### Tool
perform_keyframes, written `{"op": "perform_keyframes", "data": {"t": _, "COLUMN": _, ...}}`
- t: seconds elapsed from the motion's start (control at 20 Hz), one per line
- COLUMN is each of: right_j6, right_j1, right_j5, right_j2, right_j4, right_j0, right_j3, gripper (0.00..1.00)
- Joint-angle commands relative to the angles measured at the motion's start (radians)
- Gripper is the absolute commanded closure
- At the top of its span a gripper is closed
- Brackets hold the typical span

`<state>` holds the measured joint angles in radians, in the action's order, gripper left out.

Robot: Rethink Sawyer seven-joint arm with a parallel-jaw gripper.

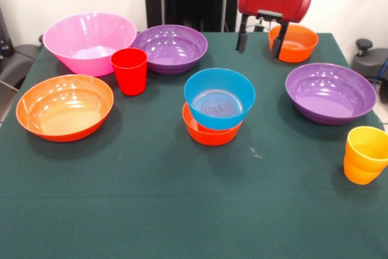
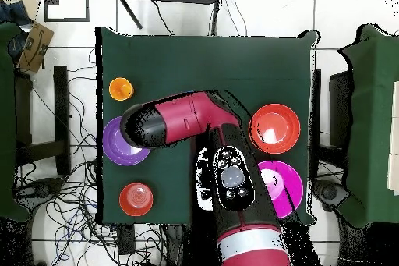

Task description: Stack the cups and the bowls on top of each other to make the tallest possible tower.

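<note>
My gripper [image 1: 260,45] hangs open and empty over the table's back right, just left of a small orange bowl [image 1: 293,42]. Mid-table, a blue bowl [image 1: 219,96] sits tilted inside another small orange bowl [image 1: 209,134], making a low tower. A red cup [image 1: 129,71] stands between the large pink bowl [image 1: 90,40] and a purple bowl [image 1: 171,48]. A large orange bowl [image 1: 65,106] lies at the left and a second purple bowl [image 1: 330,92] at the right. A yellow-orange cup [image 1: 368,144] appears nested in an orange cup [image 1: 360,171] at the right edge.
In the overhead view the arm [image 2: 183,118] reaches across the table and covers the middle bowls and part of a purple bowl [image 2: 113,144]. The dark green cloth [image 1: 182,210] runs to the table's edges. Cables lie on the floor around the table.
</note>
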<state>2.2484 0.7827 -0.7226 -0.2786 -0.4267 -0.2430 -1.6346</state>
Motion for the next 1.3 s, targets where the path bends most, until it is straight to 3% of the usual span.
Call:
{"op": "perform_keyframes", "data": {"t": 0.05, "right_j6": -0.199, "right_j1": 0.001, "right_j5": -0.106, "right_j2": -0.104, "right_j4": 0.0, "right_j0": -0.012, "right_j3": -0.043, "gripper": 0.0}}
{"op": "perform_keyframes", "data": {"t": 0.4, "right_j6": -0.104, "right_j1": 0.01, "right_j5": -0.045, "right_j2": -0.079, "right_j4": -0.006, "right_j0": 0.01, "right_j3": -0.066, "gripper": 0.0}}
{"op": "perform_keyframes", "data": {"t": 0.7, "right_j6": -0.015, "right_j1": 0.12, "right_j5": -0.087, "right_j2": -0.061, "right_j4": 0.061, "right_j0": 0.059, "right_j3": -0.119, "gripper": 0.0}}
{"op": "perform_keyframes", "data": {"t": 0.85, "right_j6": 0.075, "right_j1": 0.139, "right_j5": -0.082, "right_j2": -0.033, "right_j4": 0.082, "right_j0": 0.116, "right_j3": -0.122, "gripper": 0.0}}
{"op": "perform_keyframes", "data": {"t": 1.0, "right_j6": 0.153, "right_j1": 0.11, "right_j5": -0.041, "right_j2": -0.018, "right_j4": 0.119, "right_j0": 0.16, "right_j3": -0.111, "gripper": 0.0}}
{"op": "perform_keyframes", "data": {"t": 1.3, "right_j6": 0.235, "right_j1": -0.005, "right_j5": 0.009, "right_j2": 0.056, "right_j4": 0.122, "right_j0": 0.258, "right_j3": 0.003, "gripper": 0.0}}
